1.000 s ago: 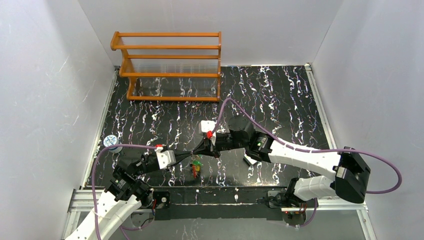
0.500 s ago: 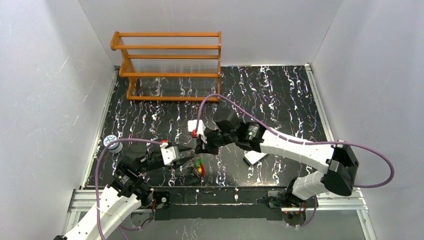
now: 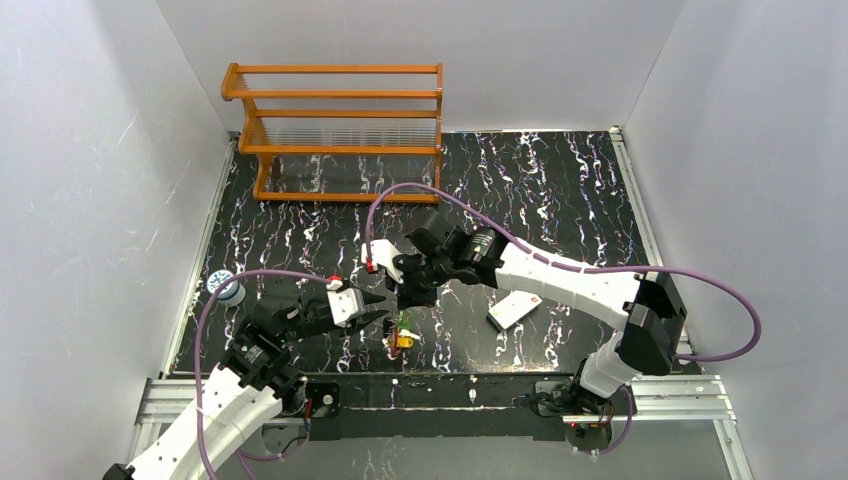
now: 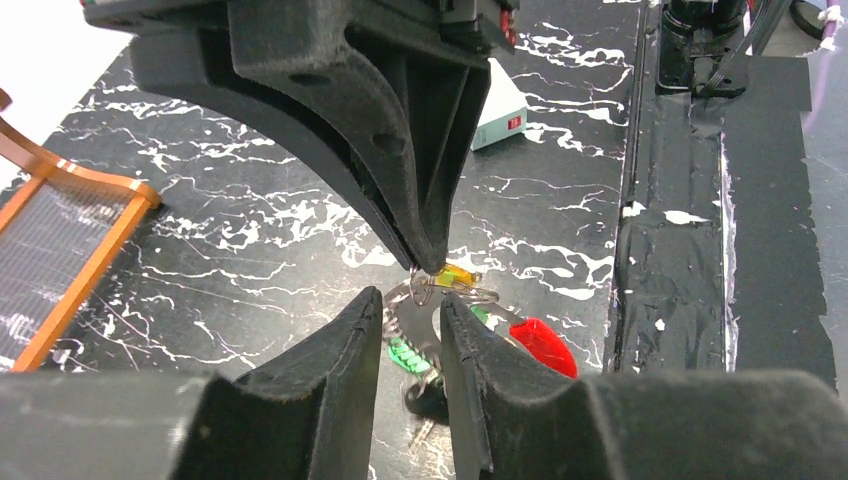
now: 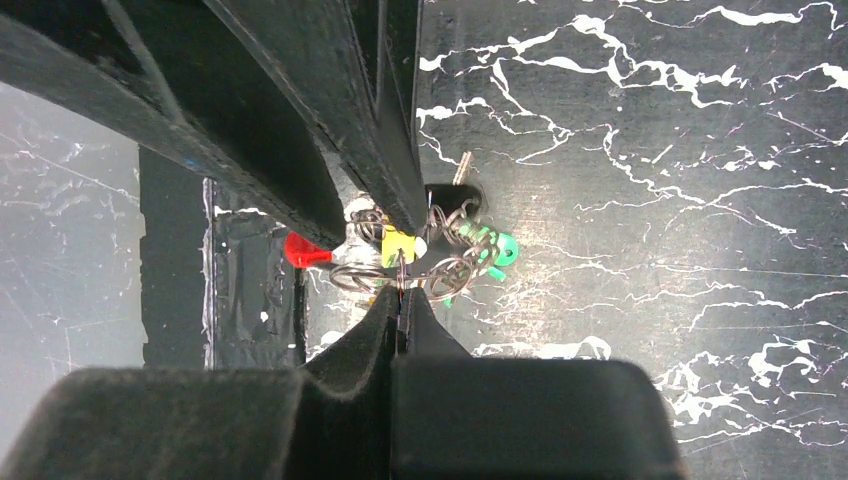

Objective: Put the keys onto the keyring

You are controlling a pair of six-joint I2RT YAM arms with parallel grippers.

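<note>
Far left on the black marbled table (image 3: 560, 200) there's a small blue/white round thing (image 3: 222, 286), well apart from the action. The orange wooden rack (image 3: 340, 95) sits at the back, left of center.

The left gripper (image 3: 377, 318) is well above the table near the front edge, pointing right. Its fingers are only a narrow gap apart w/ nothing clearly clamped. In the left wrist cam some silver metal from the bunch shows in that gap, but tbh I can't tell if it's touching the pads or just lying behind them.

Just right of that is the keyring (image 5: 450, 272), a tangle of thin wire loops held up off the table. The yellow key (image 5: 397, 243) sits in the middle and the green key (image 5: 493, 248) on one side. A red plastic piece (image 5: 305, 250) is on the other side.

The right gripper (image 3: 404, 299) comes down from the right, tips right over the bunch. Its fingers are pressed together, and both wrist cams show a thin wire loop pinched at the tips, next to the yellow head.

Further right a flat white card (image 3: 514, 310) w/ a red mark lies near the right arm, apart from the keys.
</note>
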